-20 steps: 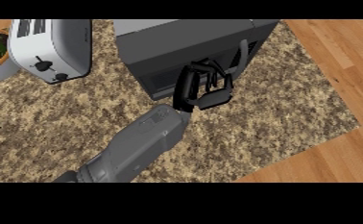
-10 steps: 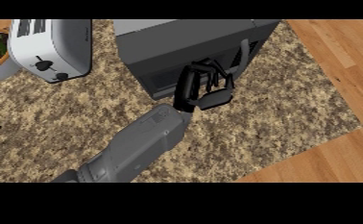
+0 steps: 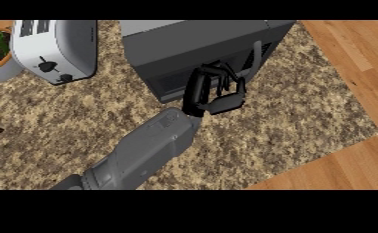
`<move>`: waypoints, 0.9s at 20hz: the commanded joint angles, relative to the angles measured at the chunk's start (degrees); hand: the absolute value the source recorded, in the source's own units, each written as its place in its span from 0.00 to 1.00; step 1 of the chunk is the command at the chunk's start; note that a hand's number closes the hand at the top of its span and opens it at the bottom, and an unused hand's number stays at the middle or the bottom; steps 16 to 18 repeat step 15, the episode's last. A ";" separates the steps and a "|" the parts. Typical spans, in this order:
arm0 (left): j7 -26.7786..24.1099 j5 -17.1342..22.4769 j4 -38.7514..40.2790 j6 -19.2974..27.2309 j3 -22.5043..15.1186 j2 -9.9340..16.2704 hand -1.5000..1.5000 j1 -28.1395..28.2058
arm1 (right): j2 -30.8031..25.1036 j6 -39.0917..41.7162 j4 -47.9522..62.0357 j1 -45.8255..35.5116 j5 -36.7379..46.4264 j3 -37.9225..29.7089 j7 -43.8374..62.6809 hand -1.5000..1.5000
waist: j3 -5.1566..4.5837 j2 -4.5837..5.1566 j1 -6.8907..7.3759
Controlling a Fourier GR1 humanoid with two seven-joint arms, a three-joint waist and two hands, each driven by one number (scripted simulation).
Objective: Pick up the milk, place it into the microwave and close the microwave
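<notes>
Left robot hand (image 3: 214, 91) clenched on nothing we can see, at microwave (image 3: 192, 37) front; milk not in view, prob. inside, and door is already flush, so no push needed.

A kitchen: microwave (image 3: 199, 47) and toaster (image 3: 55, 49) stand on a speckled stone counter (image 3: 295, 117).

The microwave (image 3: 199, 47) is a dark grey box with a lighter grey top, standing on the speckled worktop (image 3: 295, 107) towards its far edge and set at a slight angle to that edge. Its dark front faces the near side, with a long upright handle (image 3: 255, 57) by its right end, and the door lies shut against the body. The milk shows nowhere.
</notes>
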 commanded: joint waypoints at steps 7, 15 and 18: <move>0.65 2.70 4.67 -0.93 1.77 0.04 1.00 -5.62 | -2.34 2.29 3.83 -2.91 -2.14 -0.29 0.58 0.00 | -0.20 0.79 0.22; -0.41 4.02 5.64 -1.22 0.83 0.04 1.00 -5.84 | -3.43 3.15 6.61 -4.35 -3.62 -0.81 1.07 0.00 | -0.10 0.88 0.31; -0.41 4.02 5.64 -1.22 0.83 0.04 1.00 -5.84 | -3.43 3.15 6.61 -4.35 -3.62 -0.81 1.07 0.00 | -0.10 0.88 0.31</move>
